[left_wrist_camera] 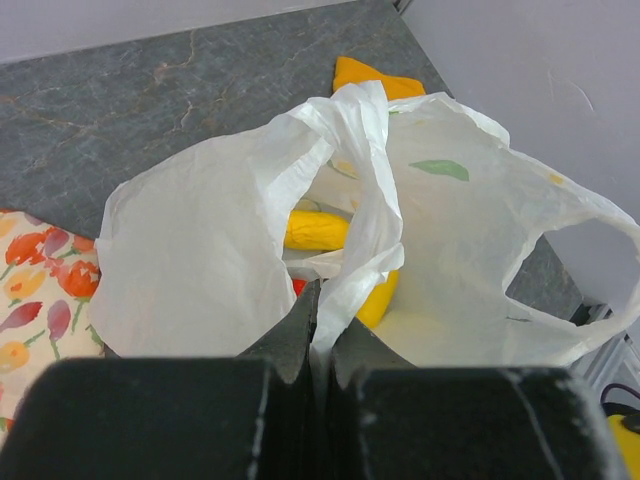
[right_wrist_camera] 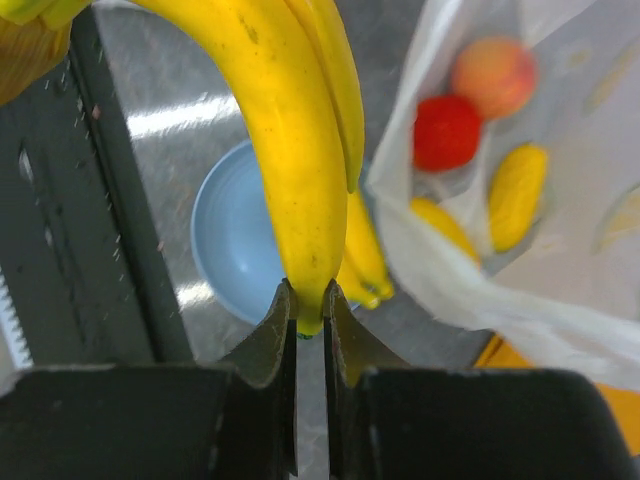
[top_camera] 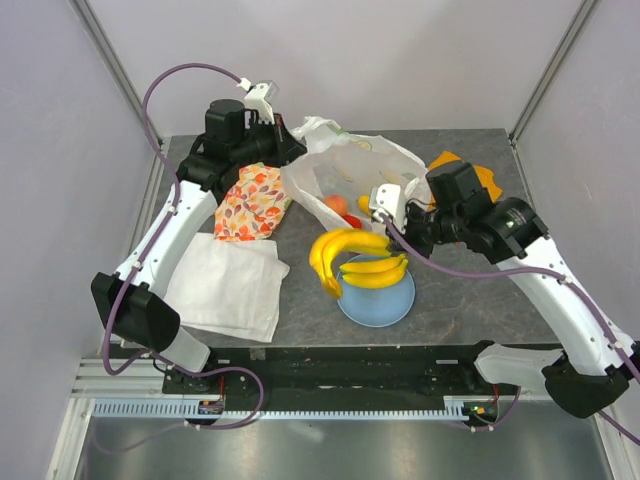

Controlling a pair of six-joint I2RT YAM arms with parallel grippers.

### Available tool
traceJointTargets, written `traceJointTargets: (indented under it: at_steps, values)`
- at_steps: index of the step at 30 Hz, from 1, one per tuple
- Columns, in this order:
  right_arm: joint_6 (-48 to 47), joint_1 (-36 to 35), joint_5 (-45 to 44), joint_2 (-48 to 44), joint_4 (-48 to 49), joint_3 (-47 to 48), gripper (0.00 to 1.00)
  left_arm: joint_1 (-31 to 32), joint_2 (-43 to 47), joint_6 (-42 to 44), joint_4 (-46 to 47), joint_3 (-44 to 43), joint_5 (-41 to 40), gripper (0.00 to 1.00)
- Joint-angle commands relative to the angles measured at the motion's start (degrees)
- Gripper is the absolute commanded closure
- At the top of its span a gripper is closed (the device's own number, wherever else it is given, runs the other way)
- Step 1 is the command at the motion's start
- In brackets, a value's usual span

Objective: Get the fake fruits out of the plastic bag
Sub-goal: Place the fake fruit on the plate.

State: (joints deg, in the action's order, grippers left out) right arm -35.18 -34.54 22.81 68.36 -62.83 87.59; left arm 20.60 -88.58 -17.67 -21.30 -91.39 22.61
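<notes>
The left tool (left_wrist_camera: 322,312) is clenched on the rim of the plastic bag (left_wrist_camera: 200,270); a peach (right_wrist_camera: 492,75) and a red fruit (right_wrist_camera: 445,132) lie inside. The right tool (right_wrist_camera: 308,300) grasps a banana bunch (right_wrist_camera: 290,150) by its tip over the blue plate (right_wrist_camera: 228,240).

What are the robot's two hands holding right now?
Left hand: closed, pinching the plastic bag.
Right hand: closed on the end of a banana bunch.

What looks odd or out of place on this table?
One banana bunch hangs in mid-air, pinched only by its tip in the right gripper, over the blue plate where another bunch already lies. The left gripper pinches a fold of the plastic bag.
</notes>
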Motion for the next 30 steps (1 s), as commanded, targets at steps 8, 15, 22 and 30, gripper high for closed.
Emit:
traceJointTargets:
  at_steps: [8,15,22,30]
  values:
    - [-3.4,-0.2,2.0,0.5,-6.2,-18.1,1.0,-0.1,3.9,4.0,1.8,1.3,-0.8,0.99]
    - [0.9,-0.2,2.7,11.8,-9.0,-17.6,0.99,-0.1,4.2,4.3,1.8,1.6,-0.6,0.98]
    - [1.8,0.7,-1.3,18.4,-9.2,-16.3,1.0,-0.1,4.6,4.7,1.9,2.4,-0.6,0.98]
    - [5.2,4.0,-6.5,21.7,-3.9,-16.4,1.0,-0.1,3.9,4.7,1.9,2.5,-0.6,0.98]
